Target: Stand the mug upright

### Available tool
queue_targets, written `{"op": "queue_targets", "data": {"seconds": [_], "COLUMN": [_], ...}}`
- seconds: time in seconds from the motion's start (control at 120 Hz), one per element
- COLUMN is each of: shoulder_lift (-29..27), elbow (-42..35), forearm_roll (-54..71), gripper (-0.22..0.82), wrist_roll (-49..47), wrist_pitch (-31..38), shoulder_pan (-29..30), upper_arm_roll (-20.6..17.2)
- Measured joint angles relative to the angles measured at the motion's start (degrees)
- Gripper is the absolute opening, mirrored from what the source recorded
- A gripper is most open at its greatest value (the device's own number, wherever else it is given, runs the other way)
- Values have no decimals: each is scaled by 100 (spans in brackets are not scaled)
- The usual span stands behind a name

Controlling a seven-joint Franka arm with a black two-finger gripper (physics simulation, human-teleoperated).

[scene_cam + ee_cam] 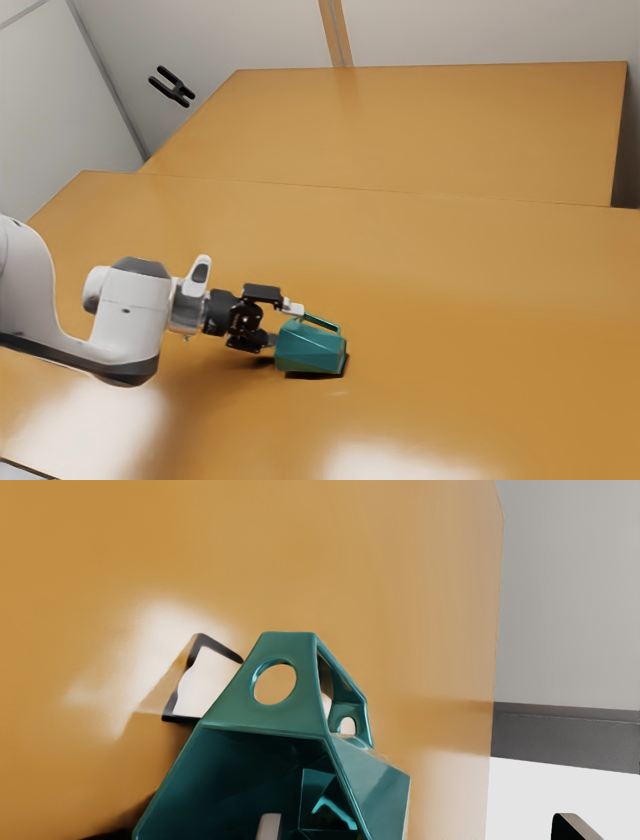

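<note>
the teal mug [310,350] lies on its side on the table [480,300], mouth toward the gripper [421,825], whose fingers stand wide apart, gripping nothing, one at the mouth, one outside. it looks stiff, light, maybe slick; i'd pinch its wall [375,775] near the handle [290,644]. i make out no contents inside.

mug [310,350] on front table [470,310], second table [430,130] behind

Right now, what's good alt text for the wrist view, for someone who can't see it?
A teal mug lies on its side on a shiny orange-brown table, mouth toward the camera, one of two spread fingers overlapping the opening.
</note>
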Motion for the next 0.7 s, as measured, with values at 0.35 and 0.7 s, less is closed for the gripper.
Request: {"op": "queue_targets", "data": {"seconds": [0.35, 0.7], "shoulder_lift": [-11, 7], "elbow": [2, -10], "forearm_roll": [-488, -632], "gripper": [22, -13], "wrist_roll": [377, 557], "wrist_pitch": [23, 102], "shoulder_pan": [-53, -118], "upper_arm_roll": [-277, -280]}}
